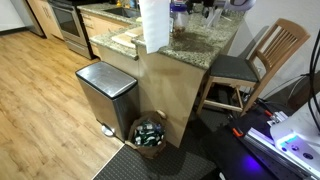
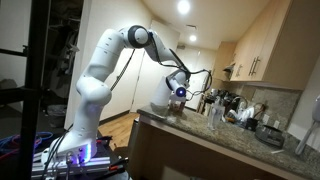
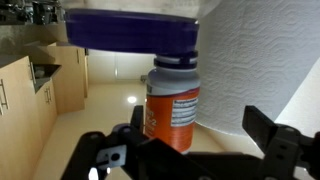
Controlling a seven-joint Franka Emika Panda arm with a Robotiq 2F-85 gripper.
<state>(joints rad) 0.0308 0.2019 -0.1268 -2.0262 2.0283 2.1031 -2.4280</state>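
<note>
Orange plastic bottle point(image 3: 173, 105) with dark blue screw cap and printed label, upside down, straight ahead of the black gripper point(image 3: 190, 150) in the wrist view. Just beside it, a tall white paper towel roll point(image 3: 262, 60). Beneath the bottle, close and blurred, a broad blue lid point(image 3: 130, 30). Jaws spread wide, holding nothing, clear of the bottle. Underneath, in an exterior view, a speckled granite countertop point(image 1: 205, 42); on the floor below, a stainless steel pedal bin point(image 1: 105, 95); off to the side, a wooden chair point(image 1: 270, 50).
</note>
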